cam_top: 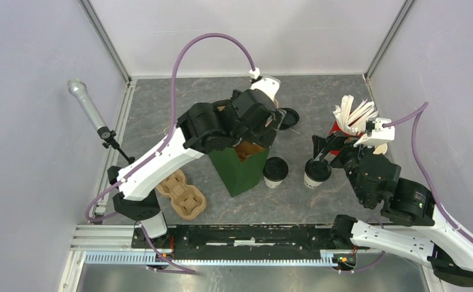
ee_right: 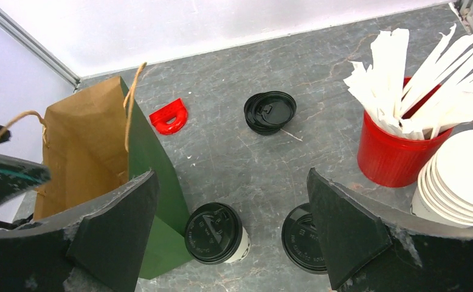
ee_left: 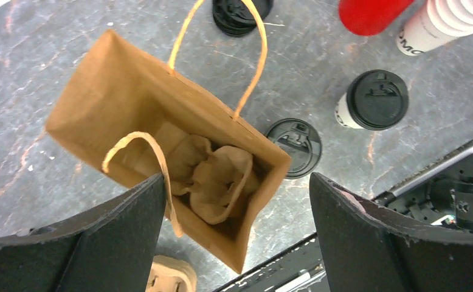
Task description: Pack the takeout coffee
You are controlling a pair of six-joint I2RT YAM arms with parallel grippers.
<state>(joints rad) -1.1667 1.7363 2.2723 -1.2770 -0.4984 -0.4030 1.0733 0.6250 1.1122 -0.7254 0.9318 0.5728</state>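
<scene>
Two takeout coffee cups with black lids stand right of the bag: one (cam_top: 275,171) (ee_right: 214,234) close to it, the other (cam_top: 317,172) (ee_right: 301,237) further right. The bag (cam_top: 240,167) (ee_left: 118,109) is green outside and brown inside, and stands open with a cardboard cup carrier (ee_left: 216,176) at its bottom. My left gripper (ee_left: 235,182) hangs open above the bag's mouth, holding nothing. Above and between the two cups my right gripper (ee_right: 231,182) (cam_top: 321,152) is open and empty, its right finger covering part of the right-hand cup.
A stack of loose black lids (cam_top: 289,117) (ee_right: 269,111) lies behind the cups. A red cup of white sticks (ee_right: 392,158) and a stack of lidless cups (ee_right: 459,182) stand at the right. A second cardboard carrier (cam_top: 182,193) lies left of the bag. A small red clip (ee_right: 169,115) sits behind the bag.
</scene>
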